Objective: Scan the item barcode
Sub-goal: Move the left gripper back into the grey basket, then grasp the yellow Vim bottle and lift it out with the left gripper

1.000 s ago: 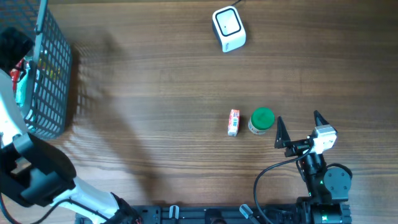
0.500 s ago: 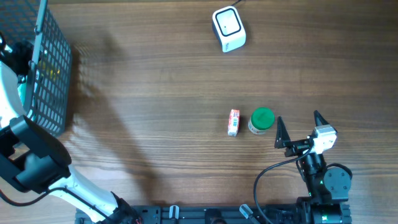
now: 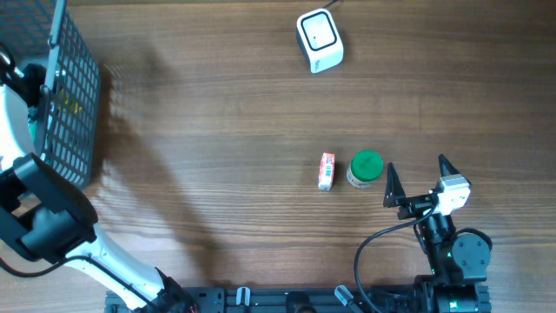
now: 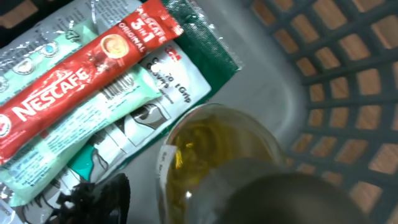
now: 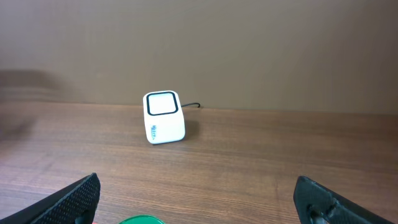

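A clear round jar (image 4: 217,149), yellow inside, lies in the dark wire basket (image 4: 267,87). My left gripper is partly open, though I cannot tell whether it is moving; my right gripper (image 5: 196,186) is spread wide.

"NESCAFE" and "ORIGINAL 3in1" in white on the red sachet (image 4: 74,74); print on the pale green packet (image 4: 93,118) unreadable.

The right arm (image 3: 452,252) sits folded at the near edge, right gripper (image 5: 202,202) level with jaws spread wide, while the left arm (image 3: 43,222) reaches far out leftward, left gripper (image 4: 186,199) pointing down (its jaws partly open).
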Robot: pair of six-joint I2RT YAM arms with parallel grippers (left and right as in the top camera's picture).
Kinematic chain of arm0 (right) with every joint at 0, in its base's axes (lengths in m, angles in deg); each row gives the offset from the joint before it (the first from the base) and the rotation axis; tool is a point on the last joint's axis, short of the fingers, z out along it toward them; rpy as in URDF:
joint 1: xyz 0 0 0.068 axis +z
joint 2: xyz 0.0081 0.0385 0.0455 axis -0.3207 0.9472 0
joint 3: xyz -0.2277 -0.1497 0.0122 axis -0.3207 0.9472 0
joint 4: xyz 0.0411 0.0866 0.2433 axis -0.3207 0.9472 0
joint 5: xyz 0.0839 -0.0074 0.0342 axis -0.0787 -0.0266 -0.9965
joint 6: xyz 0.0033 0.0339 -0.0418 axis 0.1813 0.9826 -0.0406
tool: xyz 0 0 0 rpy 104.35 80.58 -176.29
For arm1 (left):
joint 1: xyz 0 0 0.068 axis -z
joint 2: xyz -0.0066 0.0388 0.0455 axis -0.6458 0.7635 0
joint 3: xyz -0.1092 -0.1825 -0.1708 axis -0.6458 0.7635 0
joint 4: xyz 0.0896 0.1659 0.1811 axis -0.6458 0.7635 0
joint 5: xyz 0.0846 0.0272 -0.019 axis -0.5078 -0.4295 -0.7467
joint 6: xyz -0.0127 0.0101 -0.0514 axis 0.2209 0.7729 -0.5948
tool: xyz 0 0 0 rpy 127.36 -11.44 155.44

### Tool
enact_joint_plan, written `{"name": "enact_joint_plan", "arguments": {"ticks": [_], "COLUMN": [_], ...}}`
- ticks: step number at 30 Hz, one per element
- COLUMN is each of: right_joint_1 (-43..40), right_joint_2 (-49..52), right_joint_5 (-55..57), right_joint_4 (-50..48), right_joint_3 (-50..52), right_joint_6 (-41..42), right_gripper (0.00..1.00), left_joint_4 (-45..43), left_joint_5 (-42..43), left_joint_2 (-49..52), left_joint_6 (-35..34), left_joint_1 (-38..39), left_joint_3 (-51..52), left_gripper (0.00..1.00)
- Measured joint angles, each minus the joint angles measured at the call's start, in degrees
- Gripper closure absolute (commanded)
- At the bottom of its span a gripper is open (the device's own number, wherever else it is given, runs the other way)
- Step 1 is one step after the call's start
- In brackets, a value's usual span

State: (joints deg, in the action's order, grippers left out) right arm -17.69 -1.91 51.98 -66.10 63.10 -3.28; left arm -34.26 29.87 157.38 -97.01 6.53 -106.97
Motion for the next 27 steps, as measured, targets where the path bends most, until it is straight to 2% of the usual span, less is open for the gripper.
{"name": "enact_joint_plan", "arguments": {"ticks": [7,17,22,27], "right_joint_1": [0.0,0.0,0.0,0.0], "right_joint_2": [0.0,0.0,0.0,0.0], "right_joint_5": [0.02,0.02,0.0,0.0], "right_joint_4": [0.0,0.0,0.02,0.0], "right_joint_3": [0.0,0.0,0.0,0.0], "right_joint_6": [0.0,0.0,0.0,0.0], "right_gripper": [0.0,0.0,0.0,0.0], "left_joint_4": [-0.15,-1.4,-3.74,-6.84], "left_joint_5": [-1.49,-1.9,-2.36,-2.8], "left_joint_2": [0.07,-0.66,-6.05,-16.35], "left_joint_6": [-0.02,-0.02,-0.02,0.0], "left_joint_1": [0.0,0.0,0.0,0.0], "left_joint_3": [0.0,0.28,0.92,0.92], "left_gripper": [0.6,0.61,0.62,0.62]}}
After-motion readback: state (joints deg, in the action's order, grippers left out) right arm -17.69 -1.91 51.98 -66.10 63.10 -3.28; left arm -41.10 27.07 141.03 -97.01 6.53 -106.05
